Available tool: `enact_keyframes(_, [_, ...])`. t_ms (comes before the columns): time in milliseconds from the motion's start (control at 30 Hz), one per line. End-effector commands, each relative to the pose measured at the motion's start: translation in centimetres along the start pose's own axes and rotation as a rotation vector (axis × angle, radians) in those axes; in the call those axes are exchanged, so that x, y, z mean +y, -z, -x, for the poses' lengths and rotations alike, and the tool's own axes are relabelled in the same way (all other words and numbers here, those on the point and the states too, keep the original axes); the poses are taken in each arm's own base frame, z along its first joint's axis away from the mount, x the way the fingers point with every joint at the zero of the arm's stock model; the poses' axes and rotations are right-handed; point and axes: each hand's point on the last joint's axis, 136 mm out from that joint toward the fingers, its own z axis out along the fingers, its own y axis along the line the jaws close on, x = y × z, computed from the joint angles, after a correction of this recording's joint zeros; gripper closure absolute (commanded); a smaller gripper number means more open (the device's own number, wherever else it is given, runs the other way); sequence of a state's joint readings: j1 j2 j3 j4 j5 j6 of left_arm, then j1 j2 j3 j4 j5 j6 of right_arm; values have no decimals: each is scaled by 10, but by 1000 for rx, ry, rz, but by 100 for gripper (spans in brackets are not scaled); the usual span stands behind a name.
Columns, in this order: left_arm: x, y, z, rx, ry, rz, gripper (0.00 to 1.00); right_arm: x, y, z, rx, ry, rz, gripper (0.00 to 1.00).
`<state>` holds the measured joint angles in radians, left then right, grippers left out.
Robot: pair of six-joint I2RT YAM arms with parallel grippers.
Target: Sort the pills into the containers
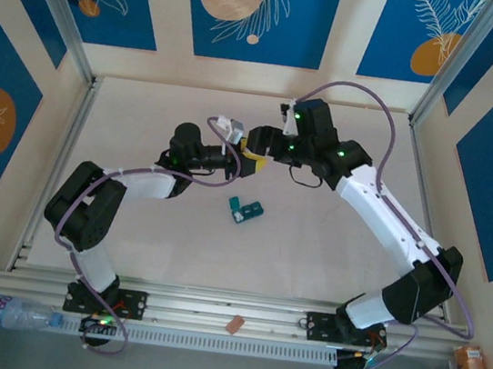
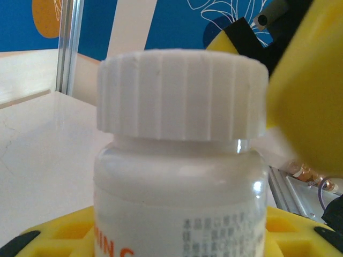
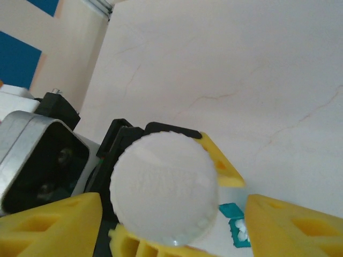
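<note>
The only writing sits on the white bottle (image 2: 182,182) in the left wrist view. Orange capitals on its label are cut off by the lower edge, and beside them are lines of small grey Chinese print too fine to read. The bottle has a translucent white body and a ribbed white screw cap (image 2: 182,93), which is on. The left end effector (image 1: 235,155) holds the bottle, its yellow fingers (image 2: 53,235) pressing the body from both sides at the height of the label. The right end effector (image 3: 174,201) is directly over the cap with its jaws spread wide, one yellow finger on each side of the cap and a gap visible on both sides, so it grips nothing. The containers (image 1: 246,209) are a small teal-green strip of square compartments. They lie on the pale tabletop (image 1: 329,251), a little toward the arm bases from both end effectors and touching neither. The right wrist view looks down past the cap and shows what the top view is too coarse to show: one compartment is open with small white pills (image 3: 242,231) inside. The left wrist view shows the cap's ribs and the label, while the right wrist view shows the cap's flat round top. In the top view, a clear water bottle (image 1: 13,310) with a colourful label that cannot be read lies off the tabletop's near-left corner.
</note>
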<state>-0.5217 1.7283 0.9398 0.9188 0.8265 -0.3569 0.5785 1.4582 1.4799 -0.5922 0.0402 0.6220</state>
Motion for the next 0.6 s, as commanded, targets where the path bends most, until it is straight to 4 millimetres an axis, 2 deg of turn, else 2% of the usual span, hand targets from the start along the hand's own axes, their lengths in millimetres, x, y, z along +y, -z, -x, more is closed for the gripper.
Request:
enact_keyframes(0, [-16, -2, 32, -71, -109, -45, 100, 14, 37, 7, -52, 68, 102, 23])
enact_keyframes(167, [-21, -3, 35, -72, -131, -85, 100, 6, 56, 16, -96, 143, 192, 20])
enact_keyframes(267, [-27, -3, 38, -74, -154, -120, 100, 6, 59, 23, -88, 220, 256, 21])
enact_keyframes(400, [-33, -4, 39, -66, -181, -156, 100, 8, 48, 26, -25, 278, 314, 21])
enact_keyframes(567, [-37, -4, 37, -47, -187, -190, 100, 23, 36, 30, 16, 306, 392, 21])
